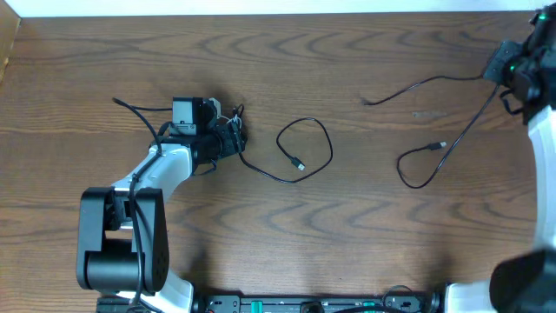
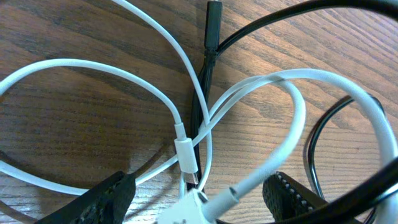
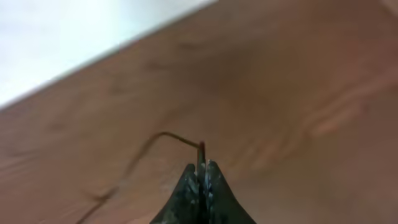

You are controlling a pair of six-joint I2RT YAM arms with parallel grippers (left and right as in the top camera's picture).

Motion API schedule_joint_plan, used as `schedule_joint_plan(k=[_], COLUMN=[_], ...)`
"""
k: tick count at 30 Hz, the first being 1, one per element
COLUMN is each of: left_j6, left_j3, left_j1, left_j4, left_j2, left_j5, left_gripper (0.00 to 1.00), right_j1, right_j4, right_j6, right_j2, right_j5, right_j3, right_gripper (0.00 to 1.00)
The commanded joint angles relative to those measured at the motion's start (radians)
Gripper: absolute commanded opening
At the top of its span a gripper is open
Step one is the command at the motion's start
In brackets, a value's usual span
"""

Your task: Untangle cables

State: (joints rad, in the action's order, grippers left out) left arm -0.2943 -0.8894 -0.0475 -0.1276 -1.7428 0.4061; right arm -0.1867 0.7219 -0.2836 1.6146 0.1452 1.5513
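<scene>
My left gripper [image 2: 199, 190] hangs low over the tabletop [image 2: 74, 124] with its 2 fingers [image 2: 109, 199] spread wide and closed on nothing. Between and just past them lies the white cable [image 2: 74, 65], thrown in several overlapping loops, its white plug [image 2: 185, 155] lying across the middle of the heap. The black cable [image 2: 204, 74] runs under and through those loops, touching them where they cross, and 1 dark connector [image 2: 212, 18] of it sits at the far side of the tangle. From above, that black cable leaves the heap toward the middle of the tabletop, curls into 1 open loop [image 1: 328, 143] and ends in a small plug [image 1: 300, 164] inside it. Well apart, at the far right edge, my right gripper [image 3: 202, 169] has its fingers pressed together, pinching a second black cable [image 3: 146, 146]. 1 end [image 1: 367, 103] of that cable trails toward the centre; the other part drops into a loop with a plug [image 1: 441, 145].
</scene>
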Motion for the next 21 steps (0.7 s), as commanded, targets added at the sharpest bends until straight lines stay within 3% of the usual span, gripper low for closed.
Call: schedule_joint_plan(k=[1,4,11,14,15,17,21], left_j6=[0.005,0.005,0.005,0.005,0.005,0.005,0.005], left_j3=[0.007,0.007,0.007,0.007,0.007,0.007,0.007], left_j1=[0.003,0.003,0.003,0.003,0.003,0.003,0.003], left_j4=[-0.002,-0.002,-0.002,-0.002,-0.002,-0.002,-0.002], left_j2=[0.011,0.011,0.011,0.011,0.011,0.011,0.011], left_j5=[0.001,0.001,-0.015,-0.016,-0.018,-0.018,-0.018], left_gripper=[0.72,0.72,0.72,0.72,0.72,0.72,0.72], right_j1=[-0.020,-0.063,-0.182,-0.217,-0.228,-0.243,-0.262], right_j4=[-0.012,-0.022,0.067,0.077,0.077,0.075,0.075], right_j6=[0.003,-0.001,-0.224,-0.243,-0.243,-0.243,-0.238], right_j2=[0.068,0.125,0.212,0.235,0.240,0.245,0.245], right_j5=[0.279,0.413,0.419,0.409,0.397,0.373,0.307], right_j3=[0.010,0.010,0.010,0.010,0.010,0.010,0.010], right_gripper=[0.01,0.01,0.01,0.05,0.20,0.59,0.95])
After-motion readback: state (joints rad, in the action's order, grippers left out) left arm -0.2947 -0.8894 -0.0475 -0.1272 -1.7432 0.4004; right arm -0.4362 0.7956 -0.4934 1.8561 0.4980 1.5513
